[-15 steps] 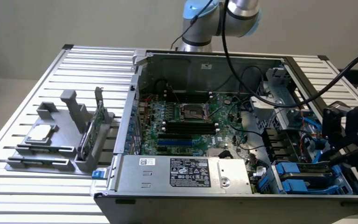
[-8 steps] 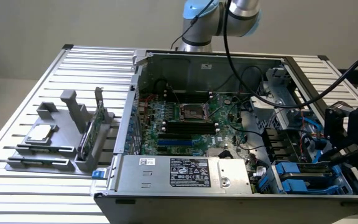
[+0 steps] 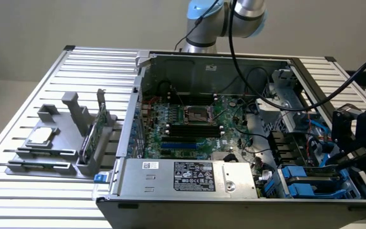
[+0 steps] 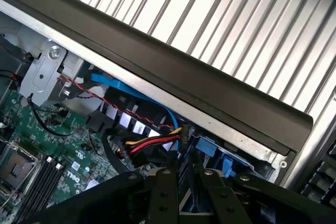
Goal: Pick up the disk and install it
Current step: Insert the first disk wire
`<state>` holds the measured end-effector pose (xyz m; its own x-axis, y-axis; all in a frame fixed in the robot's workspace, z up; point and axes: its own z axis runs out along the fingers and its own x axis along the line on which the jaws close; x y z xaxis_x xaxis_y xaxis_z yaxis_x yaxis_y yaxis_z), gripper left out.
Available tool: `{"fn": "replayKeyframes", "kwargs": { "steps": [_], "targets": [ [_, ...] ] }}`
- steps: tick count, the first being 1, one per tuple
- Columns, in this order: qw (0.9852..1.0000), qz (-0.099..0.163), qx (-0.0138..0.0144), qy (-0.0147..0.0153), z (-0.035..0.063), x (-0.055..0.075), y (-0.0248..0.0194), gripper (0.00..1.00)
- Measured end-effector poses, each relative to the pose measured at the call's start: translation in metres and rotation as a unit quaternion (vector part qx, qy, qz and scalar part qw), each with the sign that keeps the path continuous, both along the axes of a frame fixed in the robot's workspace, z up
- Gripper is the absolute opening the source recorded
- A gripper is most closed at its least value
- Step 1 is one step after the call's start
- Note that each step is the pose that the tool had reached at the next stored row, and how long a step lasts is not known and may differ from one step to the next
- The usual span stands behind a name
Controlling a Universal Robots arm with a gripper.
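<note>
one arm is reaching in from the exterior view's right, and its gripper (image 3: 348,157) is hanging over the front corner of the open computer case (image 3: 202,71), right at the drive bay. the case is lying on a slatted metal table (image 3: 87,62) with its side off, showing the green motherboard (image 3: 189,129) and a grey power supply (image 3: 183,176) along the near edge.

the disk (image 3: 310,172) is sitting in that bay, low in the corner on the exterior view's right, its blue frame showing around a grey strip. in the wrist view the gripper (image 4: 184,192) is pointing down at the same spot, just inside the dark rim of the case (image 4: 157,61). its fingers (image 4: 163,192) are standing only a little way apart and are holding still — the blue plastic is showing beside them, to the right.

red and yellow wires (image 4: 147,144) and a flat blue cable (image 4: 121,85) are running beside the bay.

well apart, on the exterior view's left, a grey holder (image 3: 55,162) is standing on the table, carrying a small silver chip (image 3: 40,137) and a thin green card (image 3: 93,133) on edge.
</note>
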<state>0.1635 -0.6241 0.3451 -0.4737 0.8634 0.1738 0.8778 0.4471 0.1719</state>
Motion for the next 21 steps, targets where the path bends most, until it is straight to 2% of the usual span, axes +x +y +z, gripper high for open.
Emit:
{"fn": "replayKeyframes", "kwargs": {
  "steps": [9, 16, 21],
  "targets": [
    [1.0000, -0.001, 0.0040, 0.0011, -0.0021, 0.0011, -0.0024, 0.23],
    [0.9999, -0.001, 0.0128, 0.0012, -0.0041, 0.0014, -0.0031, 0.23],
    [0.9999, -0.001, 0.0139, 0.0014, -0.0043, 0.0025, -0.0033, 0.23]
  ]
}}
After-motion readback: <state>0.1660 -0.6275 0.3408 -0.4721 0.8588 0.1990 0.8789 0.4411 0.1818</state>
